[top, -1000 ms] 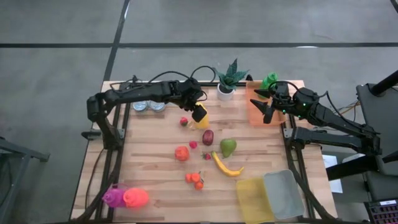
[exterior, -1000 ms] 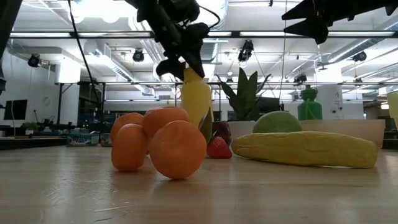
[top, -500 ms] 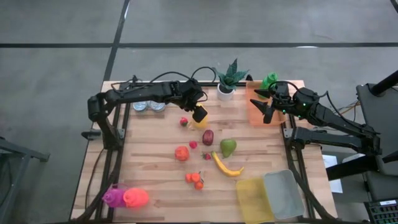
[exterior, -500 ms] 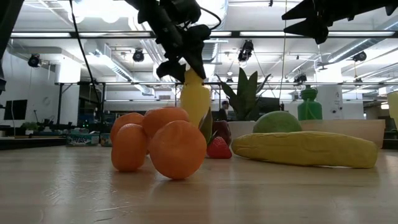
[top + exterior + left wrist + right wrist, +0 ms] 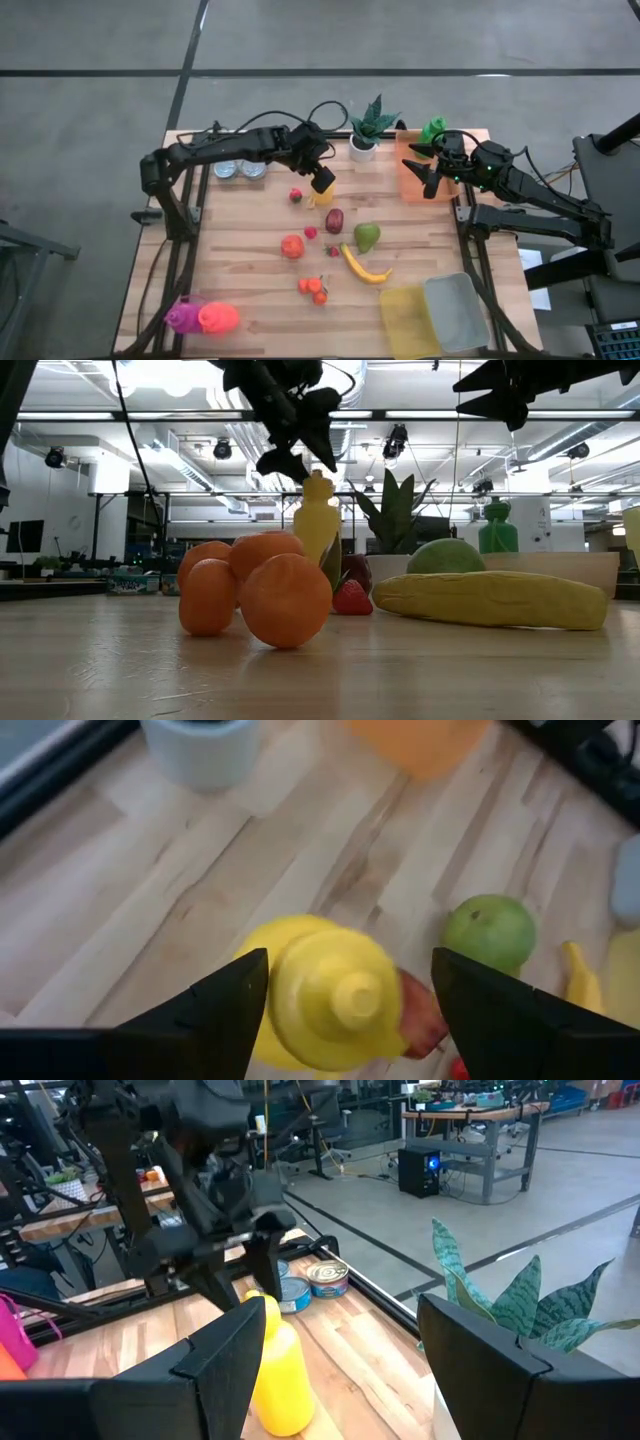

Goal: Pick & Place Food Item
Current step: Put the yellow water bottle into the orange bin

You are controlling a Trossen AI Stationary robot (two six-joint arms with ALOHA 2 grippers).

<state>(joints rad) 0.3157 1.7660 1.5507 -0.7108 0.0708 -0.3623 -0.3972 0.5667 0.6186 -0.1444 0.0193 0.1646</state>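
Since a second ago, left gripper (image 5: 297, 442) has risen off the yellow plastic squeeze bottle (image 5: 316, 518), fingers spread. It stands upright directly beneath, mid-table. Right gripper (image 5: 427, 168) hovers open, farther off.

Overhead, table-level, 2 wrist cameras; all share yellow bottle (image 5: 322, 194).

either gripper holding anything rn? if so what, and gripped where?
Nothing is held. The left gripper is open just above the cap of the upright yellow plastic squeeze bottle, fingers clear of it. The right gripper hangs open and empty over the orange bin.
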